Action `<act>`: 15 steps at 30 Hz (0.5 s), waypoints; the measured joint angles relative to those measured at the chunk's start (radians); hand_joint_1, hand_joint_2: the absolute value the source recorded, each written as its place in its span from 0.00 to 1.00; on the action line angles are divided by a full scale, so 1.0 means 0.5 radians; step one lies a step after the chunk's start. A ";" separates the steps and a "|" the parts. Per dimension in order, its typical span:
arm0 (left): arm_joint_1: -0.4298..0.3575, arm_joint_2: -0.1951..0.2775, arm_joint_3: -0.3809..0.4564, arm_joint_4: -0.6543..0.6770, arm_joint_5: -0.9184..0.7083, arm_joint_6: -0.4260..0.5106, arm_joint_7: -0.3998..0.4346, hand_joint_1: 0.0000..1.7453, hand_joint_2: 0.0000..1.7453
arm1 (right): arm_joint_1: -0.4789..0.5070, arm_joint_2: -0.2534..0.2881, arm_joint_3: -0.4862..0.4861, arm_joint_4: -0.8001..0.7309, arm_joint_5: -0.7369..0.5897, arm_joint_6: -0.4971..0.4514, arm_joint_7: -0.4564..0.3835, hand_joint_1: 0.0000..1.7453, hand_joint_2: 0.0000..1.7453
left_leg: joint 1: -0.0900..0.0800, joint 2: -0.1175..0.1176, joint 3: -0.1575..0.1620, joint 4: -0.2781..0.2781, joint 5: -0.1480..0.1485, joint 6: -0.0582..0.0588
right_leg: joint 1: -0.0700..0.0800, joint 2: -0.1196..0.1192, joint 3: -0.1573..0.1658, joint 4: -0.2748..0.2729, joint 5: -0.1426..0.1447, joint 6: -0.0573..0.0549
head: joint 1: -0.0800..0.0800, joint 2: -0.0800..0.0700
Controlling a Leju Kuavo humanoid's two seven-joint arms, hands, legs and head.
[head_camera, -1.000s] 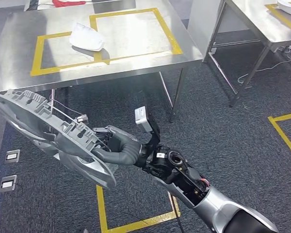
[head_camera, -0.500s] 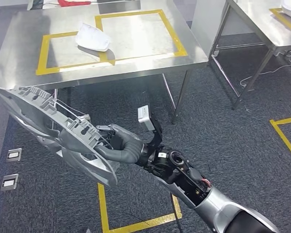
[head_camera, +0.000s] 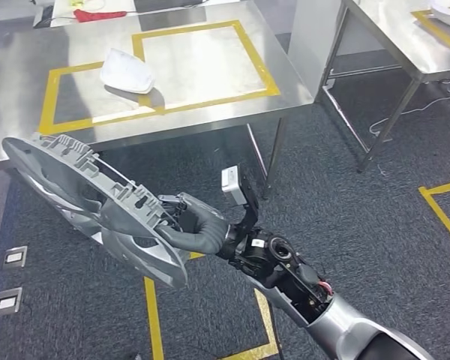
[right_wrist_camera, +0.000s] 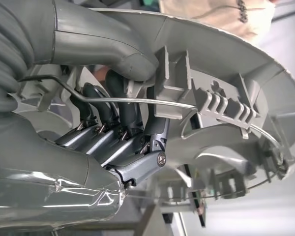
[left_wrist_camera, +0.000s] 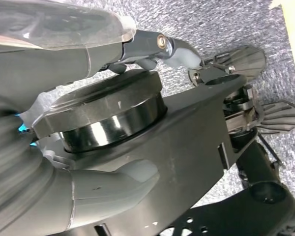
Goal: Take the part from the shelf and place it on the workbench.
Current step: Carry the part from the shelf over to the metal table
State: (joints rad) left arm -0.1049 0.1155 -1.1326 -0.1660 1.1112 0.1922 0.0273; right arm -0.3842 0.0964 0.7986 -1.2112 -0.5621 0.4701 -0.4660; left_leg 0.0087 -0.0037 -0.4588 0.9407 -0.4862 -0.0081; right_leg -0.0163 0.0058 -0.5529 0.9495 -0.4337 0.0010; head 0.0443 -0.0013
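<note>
**Part carried over the floor, short of the bench**

The bench point(head_camera: 154, 124) stands ahead, its steel top marked with yellow tape rectangles, probably drop zones; a white piece point(head_camera: 127, 71) already lies on one tape line. Between robot and bench lies dark carpet with more yellow tape.

The part point(head_camera: 92, 206), a grey disc-shaped moulding with ribs and a wire ring, hangs in the air over the floor, near the bench's front edge but not above it. It is tilted, held out at the end of the reaching arm, likely to clear the edge.

The right hand point(head_camera: 191, 229) grips the part's rim, thumb on one face, dark fingers point(right_wrist_camera: 116, 125) hooked through its openings.

The left hand point(left_wrist_camera: 57, 191) hangs beside the robot's body; whether it is spread or closed, I cannot tell.

No readable writing.
</note>
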 joint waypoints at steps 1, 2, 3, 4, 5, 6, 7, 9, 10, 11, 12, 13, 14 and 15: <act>-0.004 0.000 0.000 0.000 0.000 0.000 -0.002 0.00 1.00 | 0.000 0.000 -0.002 -0.004 0.002 0.000 0.003 0.94 1.00 | 0.002 0.000 -0.051 0.094 0.030 -0.011 | -0.004 0.002 0.032 -0.010 -0.014 -0.014 | -0.010 0.000; -0.008 0.001 -0.001 0.000 0.000 0.000 -0.002 0.00 1.00 | 0.000 -0.001 -0.004 -0.008 0.003 -0.001 0.005 0.94 1.00 | 0.004 0.000 -0.137 0.226 0.055 -0.022 | -0.008 0.004 0.069 -0.024 -0.031 -0.024 | -0.023 0.000; -0.010 0.000 -0.001 -0.001 0.001 -0.001 -0.004 0.00 1.00 | 0.002 -0.002 -0.005 -0.010 0.004 0.000 0.008 0.94 1.00 | 0.007 0.001 -0.246 0.369 0.060 -0.033 | -0.007 0.005 0.104 -0.040 -0.052 -0.031 | -0.034 0.000; -0.011 0.001 -0.001 -0.001 0.001 -0.001 -0.005 0.00 1.00 | 0.004 -0.002 -0.005 -0.011 0.004 0.000 0.010 0.94 1.00 | 0.007 0.001 -0.357 0.491 0.019 -0.042 | -0.007 0.006 0.144 -0.056 -0.076 -0.035 | -0.044 0.000; -0.010 0.002 -0.001 -0.001 0.002 -0.001 -0.005 0.00 1.00 | 0.007 -0.002 -0.005 -0.011 0.005 0.000 0.011 0.94 1.00 | 0.008 0.001 -0.450 0.564 -0.055 -0.046 | -0.006 0.010 0.191 -0.073 -0.102 -0.038 | -0.050 0.000; -0.009 0.003 -0.001 -0.001 0.003 -0.001 -0.006 0.00 1.00 | 0.010 -0.002 -0.005 -0.011 0.006 0.001 0.013 0.94 1.00 | 0.007 0.001 -0.517 0.581 -0.138 -0.044 | -0.006 0.016 0.242 -0.090 -0.131 -0.039 | -0.053 0.000; -0.007 0.004 -0.001 -0.001 0.004 -0.001 -0.006 0.00 1.00 | 0.011 -0.002 -0.005 -0.011 0.009 0.002 0.014 0.94 1.00 | 0.005 0.001 -0.558 0.541 -0.201 -0.036 | -0.005 0.023 0.301 -0.107 -0.162 -0.039 | -0.058 0.000; 0.001 0.005 -0.001 0.000 0.007 0.002 -0.006 0.00 1.00 | 0.013 -0.002 -0.005 -0.011 0.013 0.008 0.017 0.94 1.00 | -0.007 -0.001 -0.585 0.322 -0.108 0.003 | -0.001 0.036 0.422 -0.136 -0.228 -0.034 | -0.072 0.000; 0.010 0.009 -0.001 0.000 0.011 0.004 -0.006 0.00 1.00 | 0.015 -0.003 -0.005 -0.010 0.013 0.011 0.018 0.94 1.00 | -0.020 -0.011 -0.585 0.162 0.094 0.030 | 0.004 0.044 0.473 -0.142 -0.268 -0.027 | -0.079 0.000; 0.018 0.011 -0.001 0.001 0.015 0.006 -0.007 0.00 1.00 | 0.021 -0.004 -0.004 -0.010 0.014 0.015 0.019 0.94 1.00 | -0.030 -0.026 -0.582 0.053 0.291 0.049 | 0.009 0.054 0.506 -0.139 -0.310 -0.015 | -0.084 0.000; 0.022 0.013 0.000 0.001 0.019 0.009 -0.009 0.00 1.00 | 0.024 -0.004 -0.002 -0.011 0.016 0.018 0.022 0.94 1.00 | -0.039 -0.041 -0.584 -0.009 0.443 0.061 | 0.013 0.064 0.533 -0.138 -0.355 -0.002 | -0.081 0.000; 0.021 0.014 0.000 0.001 0.023 0.010 -0.011 0.00 1.00 | 0.024 -0.004 -0.002 -0.015 0.019 0.019 0.025 0.94 1.00 | -0.045 -0.055 -0.587 -0.016 0.512 0.063 | 0.014 0.073 0.553 -0.143 -0.395 0.013 | -0.076 0.000; 0.011 0.009 0.001 0.001 0.024 0.012 -0.013 0.00 1.00 | 0.018 -0.002 -0.002 -0.020 0.021 0.019 0.028 0.94 1.00 | -0.044 -0.061 -0.588 0.027 0.475 0.061 | 0.012 0.078 0.578 -0.159 -0.426 0.025 | -0.070 0.000; 0.000 0.006 0.001 0.000 0.026 0.014 -0.014 0.00 1.00 | 0.007 0.000 -0.003 -0.027 0.022 0.016 0.030 0.94 1.00 | -0.043 -0.061 -0.583 0.046 0.435 0.065 | 0.009 0.071 0.612 -0.175 -0.454 0.035 | -0.062 0.000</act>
State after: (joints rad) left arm -0.1050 0.1183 -1.1321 -0.1660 1.1241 0.1992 0.0201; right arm -0.3807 0.0962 0.7972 -1.2249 -0.5509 0.4782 -0.4510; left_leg -0.0127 -0.0343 -0.7503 0.9639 -0.2686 0.0243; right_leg -0.0116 0.0413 -0.2471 0.8619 -0.6609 0.0185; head 0.0136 -0.0013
